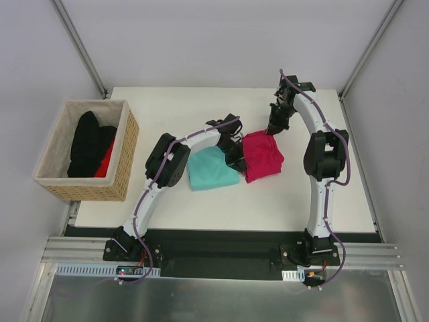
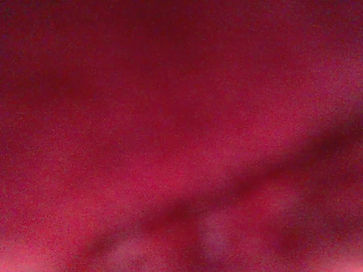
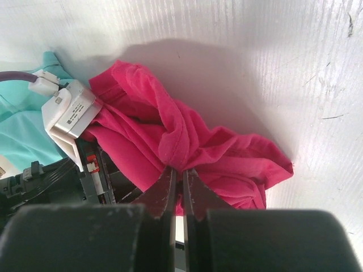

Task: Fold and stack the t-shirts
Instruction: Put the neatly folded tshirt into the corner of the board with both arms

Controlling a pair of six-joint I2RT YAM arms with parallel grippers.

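Two shirts lie near the middle of the table (image 1: pixel 201 111), touching each other. The pink shirt (image 1: pixel 265 159) is a roughly square, mostly folded packet, rumpled where it is gripped. The teal shirt (image 1: pixel 211 171) sits just at its 8 o'clock side in the top view and looks like a small folded square.

Both arms are on the pink shirt. The right gripper (image 3: pixel 177 171) is at the shirt's 12 o'clock edge. Its jaws are pinched tight on a ridge of pink cloth, and the right wrist view shows this well. The left gripper (image 1: pixel 236 153) is at the shirt's 9 o'clock edge, between the two shirts. Its jaws are closed too. Its camera sees only pink, so the cloth is right up against it. I think it holds pink cloth, but its fingers are hidden.

The line from one grip to the other runs from 9 o'clock up to 12 o'clock. The packet has no clear long side. I think the next move needs the two grips to pull apart along that line, so the shirt smooths out. The teal shirt is nearer the left arm, so the stacking spot lies toward 8 o'clock.

Far off at 9 o'clock stands a basket (image 1: pixel 126 144) with dark and red cloth inside.
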